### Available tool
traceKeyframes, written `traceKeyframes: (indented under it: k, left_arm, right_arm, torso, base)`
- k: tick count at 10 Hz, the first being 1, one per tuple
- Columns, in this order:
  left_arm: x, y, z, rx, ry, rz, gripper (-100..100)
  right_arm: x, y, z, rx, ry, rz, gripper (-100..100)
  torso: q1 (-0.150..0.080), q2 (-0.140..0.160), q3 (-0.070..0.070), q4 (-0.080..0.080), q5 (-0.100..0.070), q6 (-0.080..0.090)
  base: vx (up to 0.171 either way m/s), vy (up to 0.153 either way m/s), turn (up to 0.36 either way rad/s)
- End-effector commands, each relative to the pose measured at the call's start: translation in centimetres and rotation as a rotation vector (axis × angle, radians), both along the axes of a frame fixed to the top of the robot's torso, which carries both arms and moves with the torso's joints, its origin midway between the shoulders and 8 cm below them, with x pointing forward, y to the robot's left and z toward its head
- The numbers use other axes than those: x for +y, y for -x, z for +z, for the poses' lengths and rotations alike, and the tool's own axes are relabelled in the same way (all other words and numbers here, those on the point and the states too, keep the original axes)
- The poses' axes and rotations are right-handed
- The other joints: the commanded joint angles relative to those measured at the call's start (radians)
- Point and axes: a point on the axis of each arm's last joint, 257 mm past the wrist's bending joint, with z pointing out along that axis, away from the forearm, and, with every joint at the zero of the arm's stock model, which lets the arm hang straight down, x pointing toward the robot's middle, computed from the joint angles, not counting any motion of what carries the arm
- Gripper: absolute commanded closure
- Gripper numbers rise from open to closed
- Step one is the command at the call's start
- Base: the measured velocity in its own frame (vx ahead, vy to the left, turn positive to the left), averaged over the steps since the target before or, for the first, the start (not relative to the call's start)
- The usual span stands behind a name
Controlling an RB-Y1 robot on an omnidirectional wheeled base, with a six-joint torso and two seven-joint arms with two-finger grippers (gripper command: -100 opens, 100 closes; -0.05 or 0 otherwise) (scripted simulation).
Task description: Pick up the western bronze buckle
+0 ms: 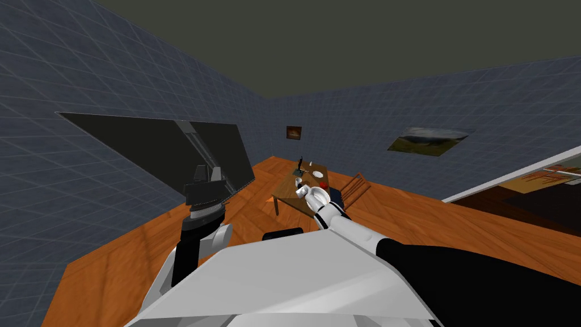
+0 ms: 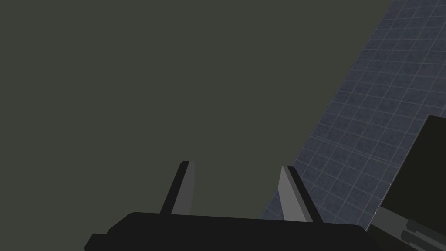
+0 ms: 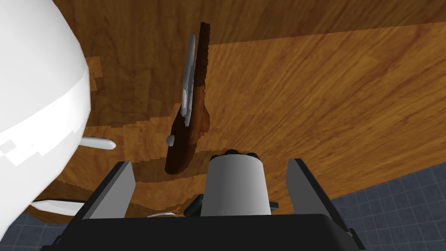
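Bronze-brown and slim, the piece I took for the buckle (image 3: pixel 188 109) showed nearly edge-on against wood, a grey bar along one face; it lay just ahead of the right pincer (image 3: pixel 210 162), beyond the fingertips and nearer one finger than the other. That pincer was spread wide and pinched nothing, probably so it could close across the buckle's thin sides. A pale grey cylinder (image 3: pixel 235 191) sat between the two fingers, touching neither, and I judged it might meet the pincer's body before the fingers reached the buckle. Two pale slim pieces (image 3: pixel 98 143) lay to one side, apart from the buckle. From the head, the right arm reached over the near edge of the counter (image 1: pixel 285 190), a small wooden one crowded with little things; which corner the buckle was closest to I could not tell. The left pincer (image 2: pixel 234 164), also spread and empty, was raised at my left, likely parked clear of the work. A chair (image 1: pixel 356 190) stood at the counter's right edge on an orange wood floor (image 1: pixel 431 221), between blue-grey tiled walls (image 1: pixel 85 74) carrying two pictures (image 1: pixel 429 140)
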Motion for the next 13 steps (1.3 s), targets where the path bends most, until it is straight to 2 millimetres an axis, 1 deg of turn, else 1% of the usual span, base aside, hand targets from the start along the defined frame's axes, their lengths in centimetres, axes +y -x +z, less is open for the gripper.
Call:
traceKeyframes:
  k: [1,3,4,5,6,8,9,10,13]
  left_arm:
    - [0.0,0.0,0.0,0.0,0.0,0.0,0]
    - [0.0,0.0,0.0,0.0,0.0,0.0,0]
    - [0.0,0.0,0.0,0.0,0.0,0.0,0]
    - [0.0,0.0,0.0,0.0,0.0,0.0,0]
    - [0.0,0.0,0.0,0.0,0.0,0.0,0]
    - [0.0,0.0,0.0,0.0,0.0,0.0,0]
    - [0.0,0.0,0.0,0.0,0.0,0.0,0]
    - [0.0,0.0,0.0,0.0,0.0,0.0,0]
    - [0.0,0.0,0.0,0.0,0.0,0.0,0]
  right_arm:
    - [-0.5,1.2,-0.9,0.05,0.028,0.005,-100]
    - [-1.2,2.7,-1.9,0.104,0.052,0.005,-100]
    - [-0.9,2.2,-1.6,0.083,0.043,0.005,-100]
    - [-1.0,2.3,-1.7,0.089,0.045,0.005,0]
    - [-1.6,3.2,-2.8,0.088,0.045,-0.003,-100]
    - [-2.1,4.1,-3.9,0.089,0.044,-0.01,-100]
    - [-1.8,3.8,-3.6,0.091,0.046,-0.007,-100]
    - [-1.8,3.8,-3.6,0.089,0.044,-0.008,100]
    - [-2.0,3.7,-3.6,0.088,0.045,-0.011,100]
  torso:
    - [0.0,0.0,0.0,0.0,0.0,0.0]
    - [0.0,0.0,0.0,0.0,0.0,0.0]
    - [-0.001,0.001,0.0,0.0,0.0,0.0]
    - [-0.001,0.001,0.0,0.0,0.0,0.0]
    - [-0.001,0.0,0.0,0.0,0.0,0.0]
    - [-0.001,-0.004,-0.002,-0.001,0.0,0.0]
    - [-0.001,-0.005,-0.003,-0.001,0.0,0.0]
    - [-0.001,-0.003,-0.002,-0.001,0.0,0.0]
    - [0.0,-0.002,-0.002,-0.002,-0.001,-0.002]
  base:
    - [0.002,0.009,0.074]
    - [-0.002,0.003,0.072]
    - [-0.005,-0.006,0.01]
    - [0.0,0.0,0.0]
    - [0.039,0.002,0.079]
    - [0.083,-0.005,0.04]
    - [0.033,-0.007,0.007]
    - [0.006,-0.001,-0.001]
    - [0.001,-0.002,-0.009]
